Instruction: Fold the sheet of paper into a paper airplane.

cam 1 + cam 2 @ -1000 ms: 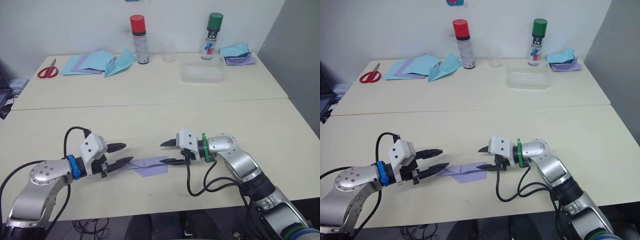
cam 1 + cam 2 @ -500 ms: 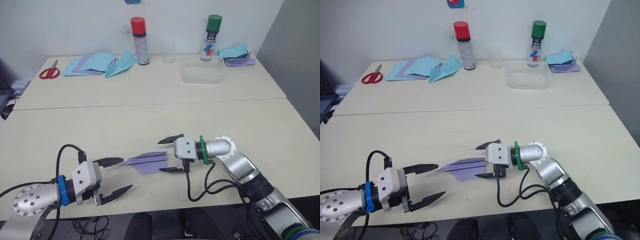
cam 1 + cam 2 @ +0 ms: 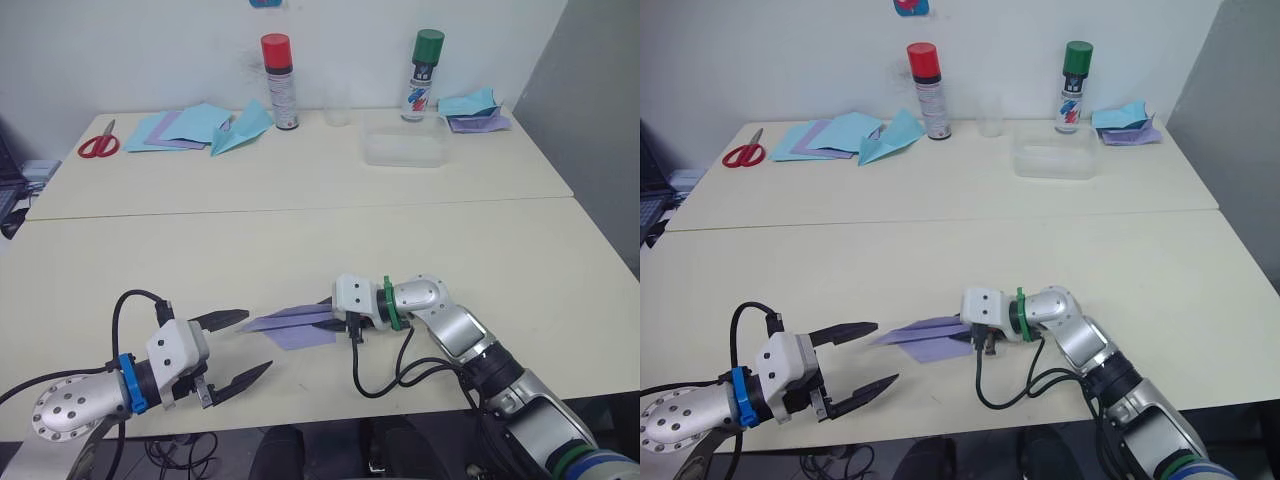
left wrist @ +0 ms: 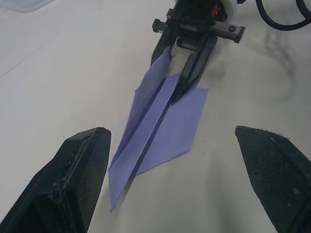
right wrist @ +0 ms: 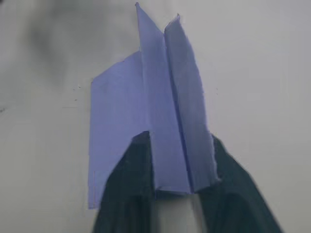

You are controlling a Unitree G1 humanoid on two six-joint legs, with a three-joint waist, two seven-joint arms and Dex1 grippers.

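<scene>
The sheet of paper is lavender and folded into a pointed wedge, a paper airplane, lying on the near table with its nose toward my left. My right gripper is closing on its tail end, with the upright centre fold between the two black fingers. My left gripper stands wide open, apart from the paper, a little past the nose and closer to the front edge. One wing lies flat on the table; the other stands raised.
On the far table lie red scissors, light-blue sheets and a light-blue paper plane. There are also a red-capped spray can, a green-capped can, a clear plastic box and folded papers.
My right gripper came down to the paper and began closing on its tail. My left gripper drew back toward the front edge and opened wide.
</scene>
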